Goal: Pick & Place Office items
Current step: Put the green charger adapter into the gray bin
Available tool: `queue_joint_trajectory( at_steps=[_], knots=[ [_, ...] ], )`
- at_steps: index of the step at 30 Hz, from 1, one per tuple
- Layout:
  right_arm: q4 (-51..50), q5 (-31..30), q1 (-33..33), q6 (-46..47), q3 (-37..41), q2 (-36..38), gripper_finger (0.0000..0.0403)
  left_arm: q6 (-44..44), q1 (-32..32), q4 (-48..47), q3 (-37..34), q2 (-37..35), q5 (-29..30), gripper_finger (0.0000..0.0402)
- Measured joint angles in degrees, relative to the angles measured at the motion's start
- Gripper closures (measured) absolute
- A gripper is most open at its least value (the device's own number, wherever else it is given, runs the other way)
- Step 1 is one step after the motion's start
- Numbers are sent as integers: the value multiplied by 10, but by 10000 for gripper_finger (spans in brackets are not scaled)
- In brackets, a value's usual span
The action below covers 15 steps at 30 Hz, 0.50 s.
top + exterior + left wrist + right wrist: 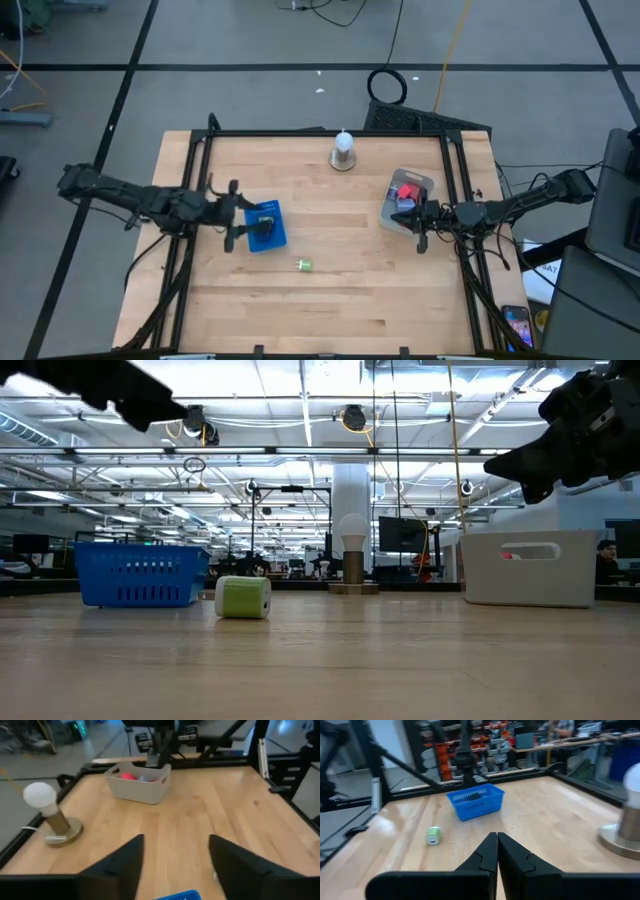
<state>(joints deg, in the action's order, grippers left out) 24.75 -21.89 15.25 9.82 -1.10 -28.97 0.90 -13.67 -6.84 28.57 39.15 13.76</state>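
A green roll-shaped item point(304, 265) lies on its side on the table, also in the low view point(243, 598) and the right wrist view point(434, 835). A blue basket point(265, 225) holds a dark item. A white bin point(405, 198) holds red and pink items point(128, 776). My left gripper point(234, 215) hovers open at the blue basket's left edge. My right gripper point(420, 222) is shut and empty, above the table by the white bin's near right corner.
A white light bulb in a holder on a round base point(343, 152) stands at the far middle of the table. Black frame rails point(190, 200) run along the table's left, right and far sides. Bare wood lies between the two containers and toward the near edge.
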Motion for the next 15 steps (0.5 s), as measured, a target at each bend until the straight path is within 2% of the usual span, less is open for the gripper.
queue_joint_trajectory(
  at_steps=[5,9,11,15],
  knots=[
    [3,12,0,0,0,0,399,12,-15,43,-82,-92,88,285],
    [3,36,0,0,0,-5,399,25,-15,46,-127,-163,104,377],
    [6,59,0,1,0,-10,399,29,-15,54,-145,-193,106,392],
    [34,72,0,-18,0,-24,398,14,-15,87,-182,-239,107,382]
  ],
)
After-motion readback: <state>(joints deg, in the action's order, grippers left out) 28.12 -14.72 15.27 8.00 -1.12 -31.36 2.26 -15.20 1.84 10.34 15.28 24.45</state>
